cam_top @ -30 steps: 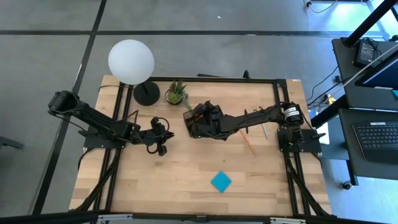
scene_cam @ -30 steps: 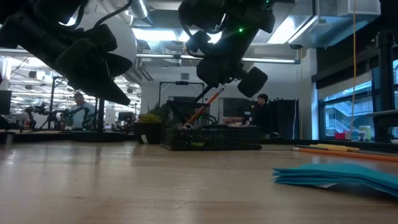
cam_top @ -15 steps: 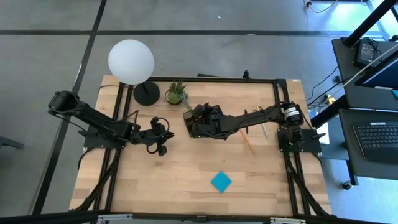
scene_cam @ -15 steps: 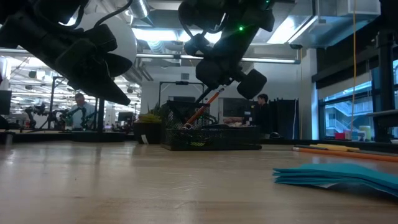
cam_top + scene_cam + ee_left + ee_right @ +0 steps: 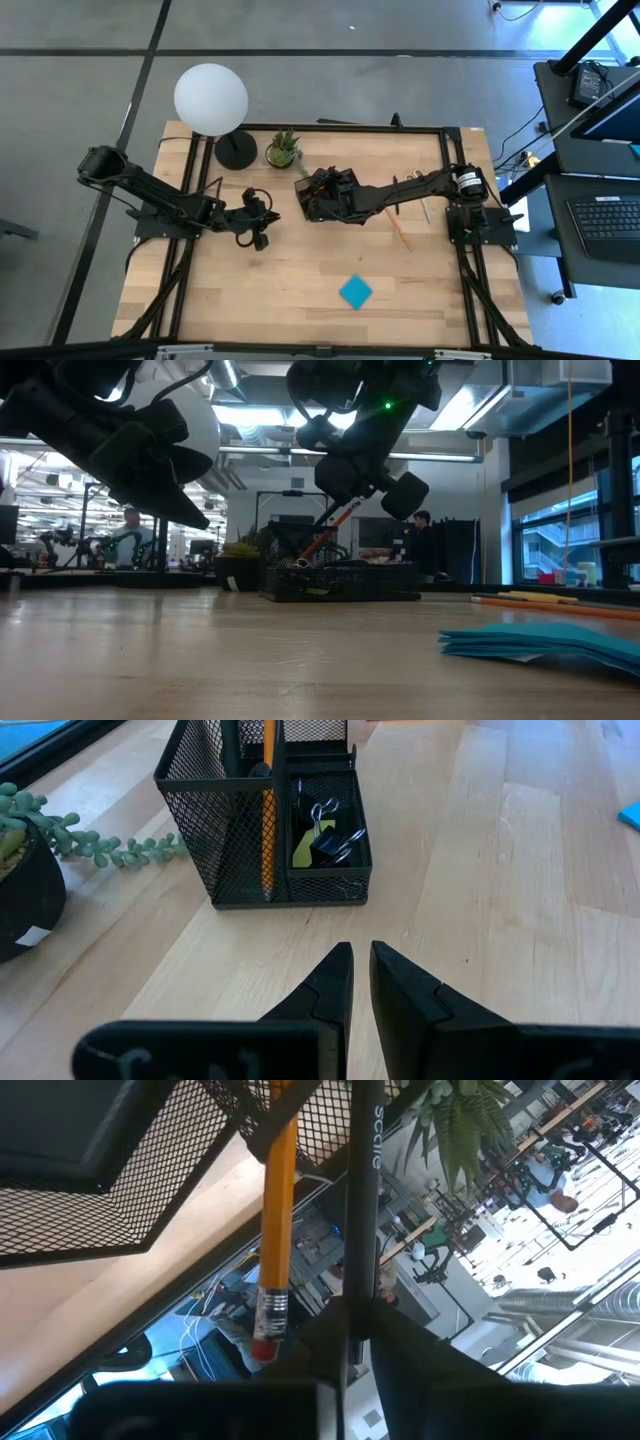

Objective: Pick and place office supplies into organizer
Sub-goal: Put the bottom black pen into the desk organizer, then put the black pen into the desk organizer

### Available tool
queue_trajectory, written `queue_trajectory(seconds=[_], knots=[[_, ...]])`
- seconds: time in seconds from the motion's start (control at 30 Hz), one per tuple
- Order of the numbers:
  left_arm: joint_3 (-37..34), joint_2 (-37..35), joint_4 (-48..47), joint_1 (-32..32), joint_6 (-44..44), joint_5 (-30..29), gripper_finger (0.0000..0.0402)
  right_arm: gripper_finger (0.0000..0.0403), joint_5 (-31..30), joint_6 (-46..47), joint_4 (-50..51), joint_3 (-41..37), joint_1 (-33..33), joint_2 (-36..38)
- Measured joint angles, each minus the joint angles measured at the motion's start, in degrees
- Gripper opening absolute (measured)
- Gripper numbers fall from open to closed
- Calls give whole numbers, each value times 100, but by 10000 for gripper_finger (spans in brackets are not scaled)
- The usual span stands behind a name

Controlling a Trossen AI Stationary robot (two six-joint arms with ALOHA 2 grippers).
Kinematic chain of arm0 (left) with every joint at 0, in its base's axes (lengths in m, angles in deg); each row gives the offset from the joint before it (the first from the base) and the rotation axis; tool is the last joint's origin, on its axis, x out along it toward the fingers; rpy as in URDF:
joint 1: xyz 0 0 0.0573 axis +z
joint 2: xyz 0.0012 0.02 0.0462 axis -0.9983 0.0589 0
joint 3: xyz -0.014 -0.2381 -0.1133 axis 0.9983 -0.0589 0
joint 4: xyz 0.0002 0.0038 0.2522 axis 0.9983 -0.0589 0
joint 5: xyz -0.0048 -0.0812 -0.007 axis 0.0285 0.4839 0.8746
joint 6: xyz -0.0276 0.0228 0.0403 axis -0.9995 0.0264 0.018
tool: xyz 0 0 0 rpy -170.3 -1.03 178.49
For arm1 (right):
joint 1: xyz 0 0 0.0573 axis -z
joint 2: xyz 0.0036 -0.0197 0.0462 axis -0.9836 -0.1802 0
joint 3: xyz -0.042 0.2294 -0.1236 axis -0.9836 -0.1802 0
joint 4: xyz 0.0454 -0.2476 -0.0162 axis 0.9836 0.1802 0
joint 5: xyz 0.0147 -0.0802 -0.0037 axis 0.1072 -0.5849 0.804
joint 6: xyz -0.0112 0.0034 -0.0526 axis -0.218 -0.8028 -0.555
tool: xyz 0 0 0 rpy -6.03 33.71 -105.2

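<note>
The black mesh organizer (image 5: 322, 203) stands at the table's middle, toward the far side. An orange pencil (image 5: 268, 815) leans in its tall compartment, eraser end up (image 5: 266, 1320). Black clips (image 5: 330, 835) and a yellow block (image 5: 303, 848) lie in its low compartment. My right gripper (image 5: 318, 188) hangs over the organizer, shut on a black pen (image 5: 358, 1170). My left gripper (image 5: 360, 960) waits shut to the organizer's left, above the table. A blue sticky-note pad (image 5: 355, 291) lies toward the near edge. My right gripper pinches the black pen near its upper end (image 5: 350, 1295) between its two fingers. It comes slanting down from the table's right side. The pen runs on ahead of the fingers, beside the orange pencil, down into the organizer's mesh (image 5: 300, 1120).
A potted plant (image 5: 283, 150) and a lamp with a white globe (image 5: 211, 97) stand at the far left. An orange pencil (image 5: 400, 233), a pen (image 5: 425, 209) and scissors (image 5: 411, 178) lie on the table under my right arm.
My right gripper has tipped slightly over the organizer, with the pen still between its fingers.
</note>
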Motion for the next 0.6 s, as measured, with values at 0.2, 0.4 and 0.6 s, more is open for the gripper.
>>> queue_trajectory(seconds=[0.2, 0.4, 0.6], knots=[[0, 0, 0, 0, 0, 0, 31, 73, 157, 5, 0, 0, 0, 0], [0, 0, 0, 1, 0, 0, 31, 93, 116, 52, -15, 0, 0, 2], [0, 0, -1, 0, 0, 0, 31, 94, 51, 547, -32, 0, -77, 117]])
